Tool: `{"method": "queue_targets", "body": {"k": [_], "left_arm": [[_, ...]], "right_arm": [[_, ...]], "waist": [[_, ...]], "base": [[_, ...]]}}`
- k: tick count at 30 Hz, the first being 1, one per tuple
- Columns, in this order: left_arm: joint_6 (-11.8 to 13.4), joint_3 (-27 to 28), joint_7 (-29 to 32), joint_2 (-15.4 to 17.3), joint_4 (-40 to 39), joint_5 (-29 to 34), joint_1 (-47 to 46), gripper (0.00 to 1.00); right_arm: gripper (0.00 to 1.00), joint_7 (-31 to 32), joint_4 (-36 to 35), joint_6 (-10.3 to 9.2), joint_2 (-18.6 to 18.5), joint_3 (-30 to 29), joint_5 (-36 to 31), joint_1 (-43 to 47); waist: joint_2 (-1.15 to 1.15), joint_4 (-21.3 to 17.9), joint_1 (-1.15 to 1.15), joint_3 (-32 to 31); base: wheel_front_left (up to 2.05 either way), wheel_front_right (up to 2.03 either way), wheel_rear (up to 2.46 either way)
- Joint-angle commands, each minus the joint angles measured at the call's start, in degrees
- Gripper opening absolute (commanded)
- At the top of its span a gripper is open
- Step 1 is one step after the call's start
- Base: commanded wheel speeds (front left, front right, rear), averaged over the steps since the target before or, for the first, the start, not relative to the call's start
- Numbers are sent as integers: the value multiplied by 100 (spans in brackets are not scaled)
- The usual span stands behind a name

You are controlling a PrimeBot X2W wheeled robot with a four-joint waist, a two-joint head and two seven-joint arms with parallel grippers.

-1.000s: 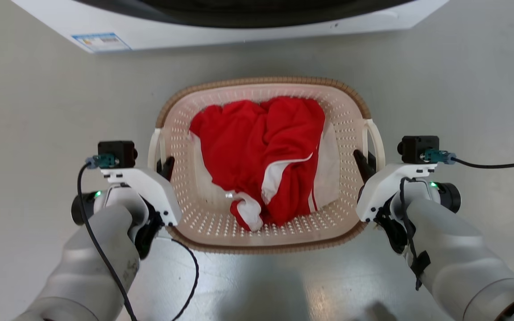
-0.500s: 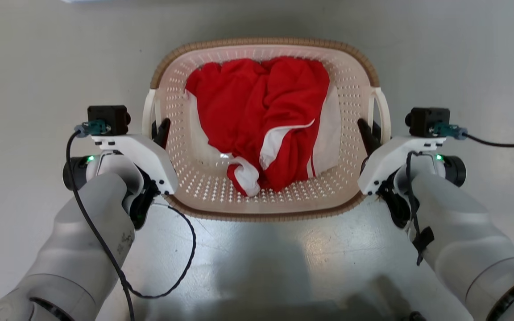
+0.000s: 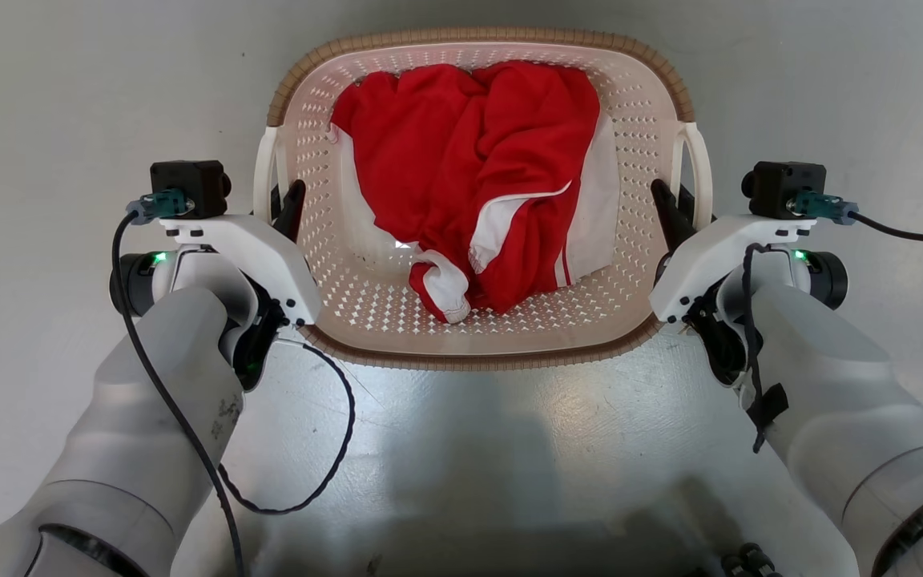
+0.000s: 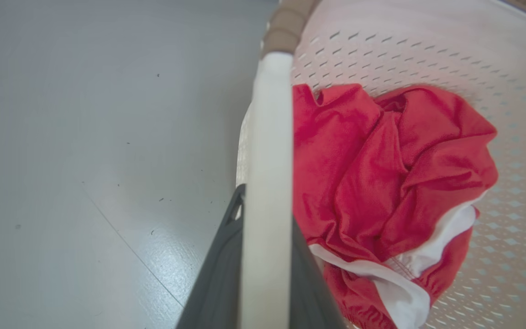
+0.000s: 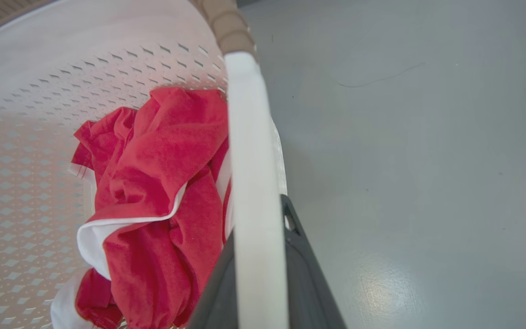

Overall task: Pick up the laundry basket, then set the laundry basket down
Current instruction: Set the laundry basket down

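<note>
Grey floor (image 3: 45, 120): glossy, spreading under everything.
Laundry basket (image 3: 325, 264): centred between both arms, apparently set back down.
Red garment (image 3: 469, 160): crumpled inside.
Left gripper (image 3: 281, 207): fingers clamped on the left white handle.
Right gripper (image 3: 672, 210): clamped on the right handle.
Progress: setting down seemingly done; letting go remains.

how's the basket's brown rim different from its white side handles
The brown rim looks woven and ribbed; the white handles are smooth. The rim runs along the laundry basket's long sides; the handles sit on its short sides. The left gripper and right gripper each clamp a handle; nothing grips the rim. Both line the top edge.
</note>
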Motion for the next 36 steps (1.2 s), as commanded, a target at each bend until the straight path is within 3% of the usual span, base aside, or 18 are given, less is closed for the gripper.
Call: {"method": "queue_targets", "body": {"k": [1,3,7,8,9,10,11,25,36], "left_arm": [[-40,182,-84,150,-47,44,18,0],[-40,226,-84,123,-29,80,33,0],[-40,262,-84,77,-7,130,36,0],[-40,259,-84,61,1,129,42,0],[-40,256,-84,46,7,121,50,42],[-40,250,-84,32,22,105,60,80],[-40,237,-84,22,37,92,65,100],[-40,179,-84,49,134,18,134,100],[-40,402,-84,184,-24,186,519,100]], "right_arm": [[5,-78,6,39,22,-20,-70,262],[10,-78,31,39,27,-71,-130,255],[12,-78,71,39,60,-175,-227,230],[18,-78,82,39,73,-194,-245,234],[30,-78,98,39,88,-208,-255,246],[69,-78,112,39,101,-217,-265,249],[100,-78,123,39,112,-232,-274,246],[100,-78,183,39,183,-411,-403,343],[100,-79,-85,39,84,-740,-592,737]], "waist": [[0,3,0,15],[0,3,0,34],[0,4,0,84],[0,5,0,90],[0,7,0,94],[0,5,0,97],[0,3,0,99],[0,-50,0,-152],[0,-170,0,-1158]], "base": [[0,0,0],[0,0,0],[0,0,0],[0,0,0],[0,0,0],[0,0,0],[0,0,0],[0,0,0],[0,0,0]]}}
